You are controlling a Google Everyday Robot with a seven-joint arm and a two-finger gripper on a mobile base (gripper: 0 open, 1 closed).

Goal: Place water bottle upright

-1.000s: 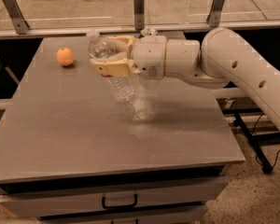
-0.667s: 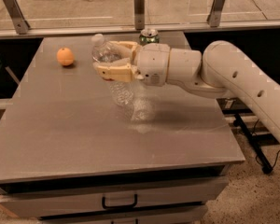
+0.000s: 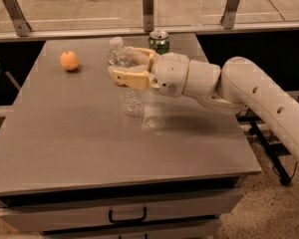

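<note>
My gripper (image 3: pixel 123 64) hangs over the bench (image 3: pixel 65 133), jaws opening around the water bottle (image 3: pixel 131 99).
It stands nearly upright mid-bench, cap leaning left; orange (image 3: pixel 69 60) far left, green can (image 3: pixel 159 40) behind.

You see a grey table (image 3: pixel 65 148) carrying an orange (image 3: pixel 69 60) near its far left corner and a green can (image 3: pixel 159 41) upright at the far edge, well apart from the orange. Near the middle, the water bottle (image 3: pixel 132 96) leans with its white cap toward the far left and its base at the tabletop, contact uncertain; the gripper (image 3: pixel 123 62), extended from the right, opens both fingers around it above the surface. A drawer with a black handle (image 3: pixel 127 215) sits under the near edge.
</note>
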